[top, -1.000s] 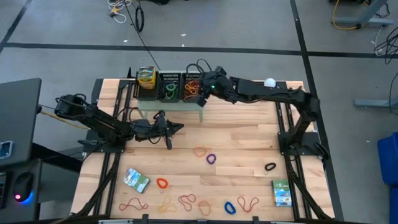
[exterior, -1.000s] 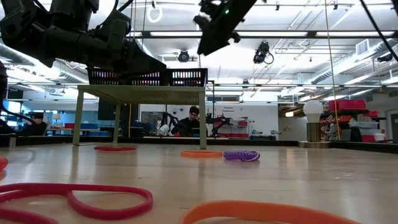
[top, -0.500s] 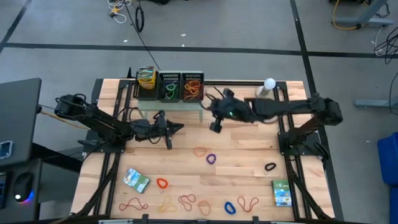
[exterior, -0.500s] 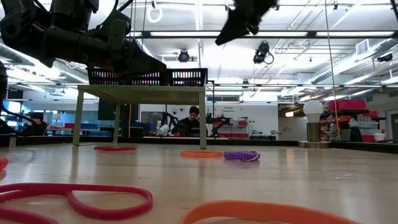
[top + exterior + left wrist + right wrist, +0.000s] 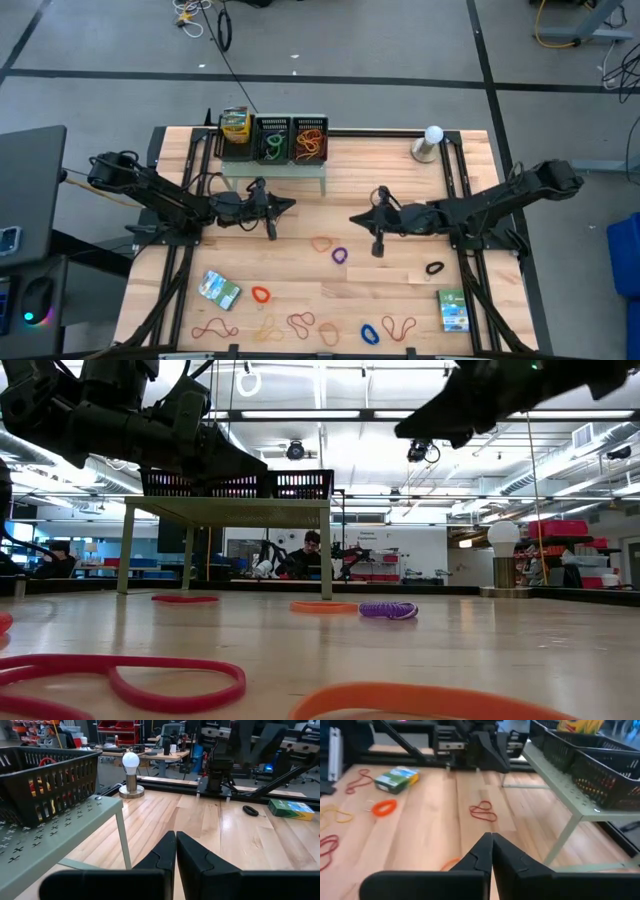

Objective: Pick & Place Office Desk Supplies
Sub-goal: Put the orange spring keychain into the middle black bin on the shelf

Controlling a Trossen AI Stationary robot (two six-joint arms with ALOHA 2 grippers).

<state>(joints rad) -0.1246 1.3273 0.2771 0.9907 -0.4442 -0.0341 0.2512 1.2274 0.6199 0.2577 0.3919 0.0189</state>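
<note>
The pale wooden slatted table carries everything. At its far edge stands the pale-green perforated metal shelf, bearing small black mesh trays with green and orange bands inside, plus a yellow box.

The dark left arm lies low over the table's left half, its left gripper with fingers pressed together and holding nothing, just in front of the shelf. The dark right arm reaches in from the right side; the right gripper has its fingers closed flat against each other (the wrist view shows no gap), empty, above bare wood in the middle of the table.

A green-white-blue flat packet lies near the front left, another packet at the front right.

Thin rubber-band loops are scattered along the front: a tan loop, a purple loop beside it, a black loop, an orange loop, a red loop, a blue loop
</note>
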